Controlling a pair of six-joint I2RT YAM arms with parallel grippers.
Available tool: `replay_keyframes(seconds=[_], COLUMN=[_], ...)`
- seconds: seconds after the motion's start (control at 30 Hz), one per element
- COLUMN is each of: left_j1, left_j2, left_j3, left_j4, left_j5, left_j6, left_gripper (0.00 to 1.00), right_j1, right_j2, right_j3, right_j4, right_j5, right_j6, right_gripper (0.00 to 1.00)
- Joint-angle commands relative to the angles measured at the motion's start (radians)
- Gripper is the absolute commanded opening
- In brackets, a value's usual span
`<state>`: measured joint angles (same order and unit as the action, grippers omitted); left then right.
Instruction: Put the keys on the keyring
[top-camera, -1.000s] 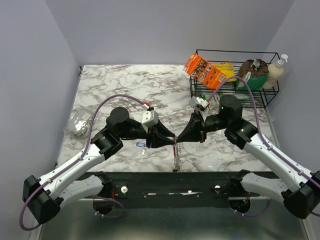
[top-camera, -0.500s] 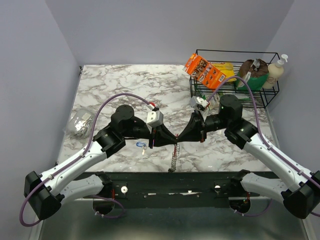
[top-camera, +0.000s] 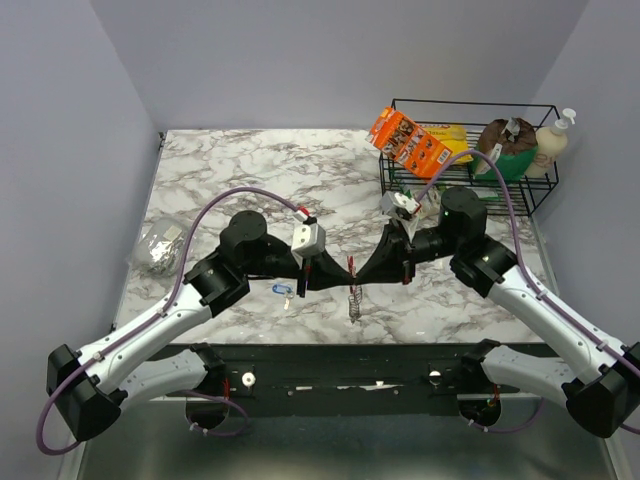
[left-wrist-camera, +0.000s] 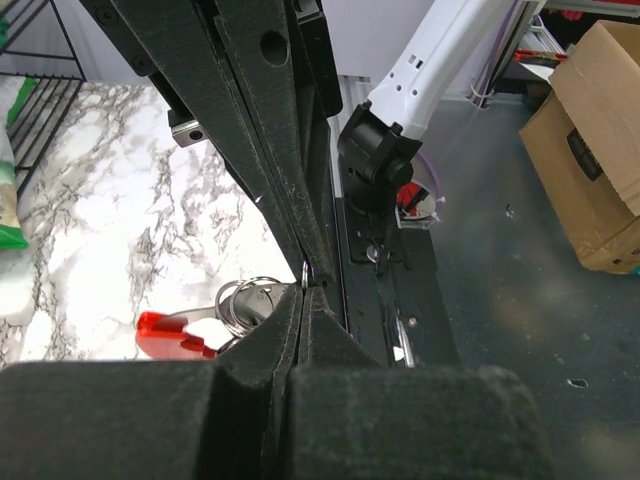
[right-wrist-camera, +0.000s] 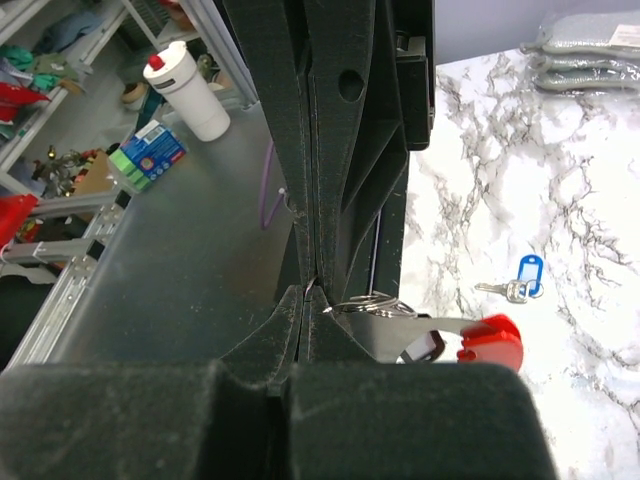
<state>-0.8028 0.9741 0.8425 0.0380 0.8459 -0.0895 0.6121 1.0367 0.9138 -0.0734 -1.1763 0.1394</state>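
Observation:
The keyring (top-camera: 352, 296) hangs off the table between my two gripper tips, a slim silver chain with a red plastic piece (top-camera: 350, 263) on top. My left gripper (top-camera: 344, 281) is shut and pinches a thin split ring (left-wrist-camera: 304, 272) of it at its tips. Its red piece (left-wrist-camera: 166, 333) and ring loops (left-wrist-camera: 244, 300) show to the left. My right gripper (top-camera: 359, 279) is shut on the same keyring from the other side, next to ring loops (right-wrist-camera: 371, 299) and the red piece (right-wrist-camera: 491, 340). The keys, one blue-headed (top-camera: 282, 290), lie on the marble left of the grippers (right-wrist-camera: 527, 273).
A plastic-wrapped pack of grey pads lies at the table's left edge. A black wire basket (top-camera: 536, 196) at the back right holds an orange box (top-camera: 407, 140), a bottle (top-camera: 551, 140) and bags. The table's front edge (top-camera: 350, 345) runs just below the hanging chain.
My left gripper has closed onto the keyring's ring. The chain has risen a little and now hangs shorter between the two tips. The right arm has barely moved.

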Motion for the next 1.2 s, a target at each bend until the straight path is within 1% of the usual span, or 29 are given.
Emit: replay_keyframes(seconds=[0.0,0.07,0.1,0.17,0.2,0.27,0.3,0.4,0.5,0.57,0.67,0.73,0.8,0.93,1.0,1.03,1.1,1.17], left_j1=[-0.01,-0.01,-0.01,-0.01,-0.01,-0.01,-0.01,-0.012,-0.01,-0.01,-0.012,-0.012,-0.012,-0.012,-0.01,-0.012,-0.012,-0.012], left_j2=[-0.02,-0.031,-0.034,-0.047,-0.055,-0.069,-0.072,-0.081,-0.092,-0.091,-0.097,-0.101,-0.117,-0.147,-0.16,-0.16,-0.157,-0.144], left_j3=[-0.037,-0.063,-0.071,-0.092,-0.115,-0.138,-0.155,-0.183,-0.213,-0.226,-0.232,-0.241,-0.273,-0.332,-0.367,-0.378,-0.407,-0.422], left_j4=[0.039,0.083,0.1,0.166,0.19,0.253,0.272,0.329,0.399,0.439,0.454,0.474,0.551,0.68,0.766,0.796,0.888,0.98], left_j5=[-0.071,-0.093,-0.102,-0.126,-0.139,-0.165,-0.175,-0.203,-0.197,-0.183,-0.177,-0.163,-0.145,-0.148,-0.16,-0.162,-0.165,-0.165], left_j6=[0.008,-0.006,-0.027,-0.047,-0.074,-0.096,-0.105,-0.141,-0.173,-0.184,-0.182,-0.176,-0.171,-0.161,-0.164,-0.173,-0.182,-0.2], left_gripper=[0.0,0.0,0.0,0.0,0.0,0.0,0.0,0.0,0.0,0.0,0.0,0.0,0.0,0.0,0.0,0.0,0.0,0.0], right_j1=[0.005,0.006,0.006,0.005,0.005,0.005,0.006,0.003,-0.003,-0.012,-0.028,-0.034,-0.04,-0.043,-0.043,-0.043,-0.043,-0.043], right_j2=[-0.001,-0.01,-0.017,-0.03,-0.049,-0.069,-0.091,-0.125,-0.161,-0.17,-0.171,-0.17,-0.168,-0.159,-0.156,-0.15,-0.147,-0.142], right_j3=[0.051,0.053,0.054,0.054,0.054,0.048,0.042,0.031,0.019,0.011,-0.004,-0.01,-0.026,-0.036,-0.041,-0.047,-0.05,-0.049], right_j4=[0.047,0.046,0.049,0.05,0.053,0.064,0.064,0.099,0.104,0.106,0.116,0.129,0.158,0.219,0.279,0.302,0.354,0.379], right_j5=[-0.037,-0.017,0.007,0.05,0.107,0.154,0.212,0.302,0.351,0.357,0.336,0.29,0.245,0.147,0.086,0.067,0.035,0.024], right_j6=[0.019,0.029,0.032,0.052,0.058,0.08,0.089,0.12,0.137,0.146,0.154,0.154,0.163,0.184,0.212,0.227,0.262,0.281], right_gripper=[0.04,0.13,0.25,0.37,0.46,0.53,0.59,0.68,0.72,0.73,0.73,0.72,0.72,0.66,0.64,0.61,0.57,0.5])
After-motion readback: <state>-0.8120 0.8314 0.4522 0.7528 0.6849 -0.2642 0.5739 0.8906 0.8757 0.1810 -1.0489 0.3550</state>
